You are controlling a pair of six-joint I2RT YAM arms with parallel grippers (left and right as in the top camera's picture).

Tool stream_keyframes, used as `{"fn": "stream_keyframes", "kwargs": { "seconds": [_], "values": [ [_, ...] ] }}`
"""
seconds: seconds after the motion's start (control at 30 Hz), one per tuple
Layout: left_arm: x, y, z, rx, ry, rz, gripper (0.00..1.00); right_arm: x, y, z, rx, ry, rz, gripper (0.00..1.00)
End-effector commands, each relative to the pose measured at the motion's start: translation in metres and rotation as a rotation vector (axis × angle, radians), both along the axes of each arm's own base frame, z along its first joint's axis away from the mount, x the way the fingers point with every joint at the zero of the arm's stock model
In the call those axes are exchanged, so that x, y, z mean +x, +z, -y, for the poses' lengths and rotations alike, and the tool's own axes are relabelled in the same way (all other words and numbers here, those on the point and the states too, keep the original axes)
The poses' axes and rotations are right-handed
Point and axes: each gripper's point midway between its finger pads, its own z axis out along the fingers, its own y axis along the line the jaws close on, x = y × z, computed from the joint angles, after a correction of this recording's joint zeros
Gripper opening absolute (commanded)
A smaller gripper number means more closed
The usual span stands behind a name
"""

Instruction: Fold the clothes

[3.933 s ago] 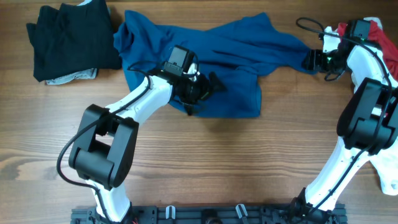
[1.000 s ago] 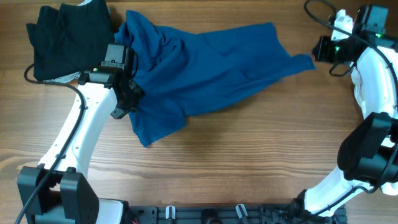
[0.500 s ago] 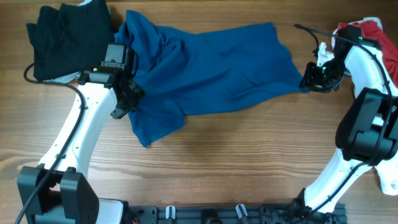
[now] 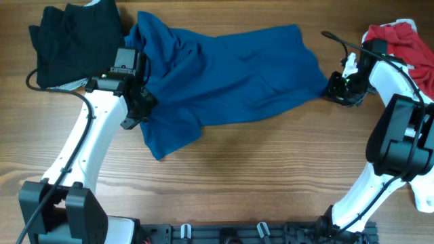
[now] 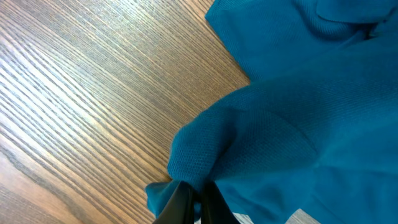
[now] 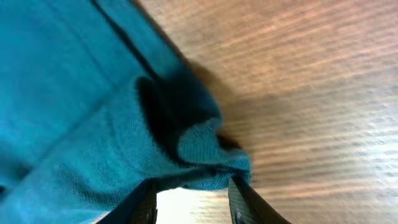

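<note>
A large deep-blue shirt [image 4: 230, 74] lies crumpled across the back of the wooden table. My left gripper [image 4: 144, 102] is shut on a fold at the shirt's left side. In the left wrist view the black fingers [image 5: 181, 204] pinch that blue fold [image 5: 205, 149] well above the wood. My right gripper [image 4: 333, 87] sits at the shirt's right corner. In the right wrist view my right gripper [image 6: 193, 199] has its jaws apart, and the bunched corner hem [image 6: 205, 149] lies across its tips.
A black garment [image 4: 74, 44] lies bunched at the back left, with a pale grey piece [image 4: 88, 83] showing under its near edge. A red garment [image 4: 400, 37] sits at the back right. White cloth [image 4: 424, 193] shows at the right edge.
My right gripper came nearer and slightly left with the shirt's right corner, and its jaws have partly closed. The stretched corner has slackened. The left arm has moved left and slightly up.
</note>
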Motion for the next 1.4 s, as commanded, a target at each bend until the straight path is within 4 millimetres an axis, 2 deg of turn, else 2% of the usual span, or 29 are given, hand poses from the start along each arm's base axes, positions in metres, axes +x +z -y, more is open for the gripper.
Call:
{"fn": "stream_keyframes", "kwargs": {
  "seconds": [0.0,0.13,0.3,0.33,0.37,0.43,0.57,0.6,0.63,0.67,0.73,0.77,1.03,1.27,1.33,1.37],
  "values": [
    [-0.001,0.004,-0.006,0.029,-0.006,0.009,0.04,-0.001,-0.006,-0.018,0.089,-0.054,-0.017,0.38],
    [-0.001,0.004,-0.006,0.029,-0.006,0.008,0.04,0.007,-0.005,-0.016,0.085,-0.074,0.008,0.37],
    [-0.001,0.004,-0.006,0.029,-0.006,0.008,0.04,0.008,-0.007,-0.007,0.035,-0.087,0.010,0.09],
    [-0.001,0.004,-0.006,0.029,-0.006,0.008,0.04,0.007,-0.008,-0.007,0.030,-0.087,0.004,0.04],
    [-0.001,0.004,-0.006,0.029,-0.006,0.008,0.04,0.005,-0.008,-0.007,0.032,-0.088,-0.004,0.04],
    [-0.001,0.004,-0.006,0.029,-0.006,0.008,0.04,-0.006,-0.010,-0.006,0.024,-0.102,-0.055,0.04],
    [-0.002,0.003,-0.006,0.030,-0.007,0.003,0.04,-0.037,-0.006,0.020,-0.101,-0.222,-0.189,0.04],
    [-0.003,0.003,-0.006,0.030,-0.007,0.001,0.04,-0.039,-0.003,0.025,-0.122,-0.247,-0.193,0.04],
    [-0.003,0.003,-0.006,0.030,-0.007,0.001,0.04,-0.036,0.001,0.026,-0.120,-0.247,-0.172,0.04],
    [-0.003,0.003,-0.006,0.030,-0.007,0.001,0.04,-0.029,0.006,0.020,-0.082,-0.229,-0.135,0.13],
    [-0.003,0.003,-0.006,0.030,-0.007,0.001,0.04,-0.020,0.012,0.001,0.026,-0.155,-0.084,0.44],
    [-0.003,0.003,-0.006,0.030,-0.007,0.001,0.04,-0.019,0.013,-0.003,0.043,-0.153,-0.080,0.47],
    [-0.003,0.003,-0.006,0.030,-0.007,0.002,0.04,0.006,0.012,-0.004,0.054,-0.289,-0.014,0.50],
    [-0.003,0.003,-0.006,0.030,-0.007,0.002,0.04,0.004,0.000,-0.014,0.029,-0.378,-0.037,0.51],
    [-0.003,0.003,-0.006,0.030,-0.007,0.001,0.04,0.005,-0.006,-0.012,0.012,-0.399,-0.024,0.49],
    [-0.003,0.003,-0.006,0.030,-0.007,0.001,0.04,0.003,-0.008,-0.008,-0.012,-0.410,-0.029,0.42]
  ]
}}
